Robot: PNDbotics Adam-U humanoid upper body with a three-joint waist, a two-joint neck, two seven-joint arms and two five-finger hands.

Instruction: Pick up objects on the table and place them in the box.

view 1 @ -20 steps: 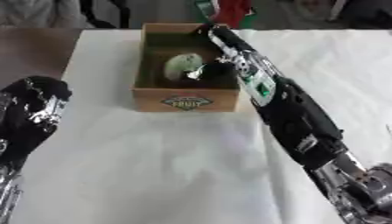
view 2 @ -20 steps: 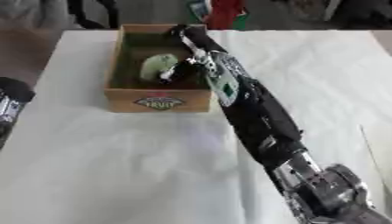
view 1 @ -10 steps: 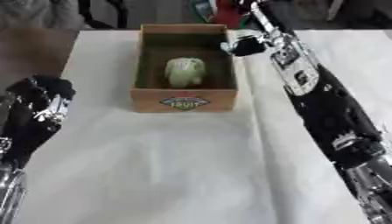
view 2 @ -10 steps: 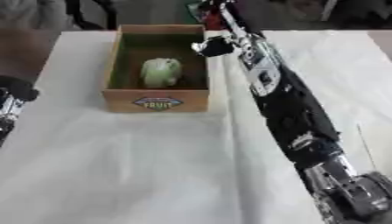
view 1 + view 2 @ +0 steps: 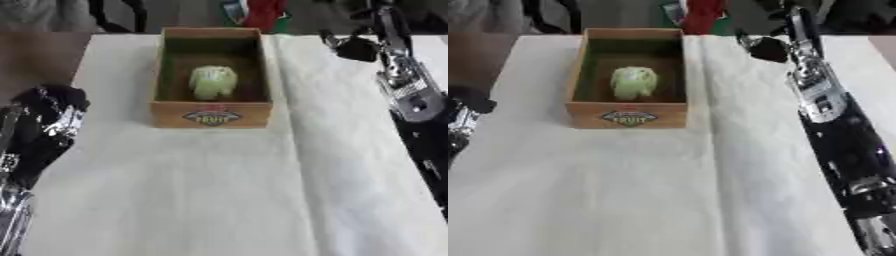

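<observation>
My right robot hand hangs at 1 o'clock of the box, fingers curled, empty. My left robot hand rests at 9 o'clock; its fingers cannot be made out.

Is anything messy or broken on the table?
Nothing stands out. The wooden box sits upright on the white cloth, and the green vegetable lies inside it. The right hand is off to the box's right, holding nothing I can see.

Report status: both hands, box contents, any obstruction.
Right hand right of wooden box, holding nothing. Left hand idle, lower left. Pale green cabbage-like item in box. Nothing obstructing.
</observation>
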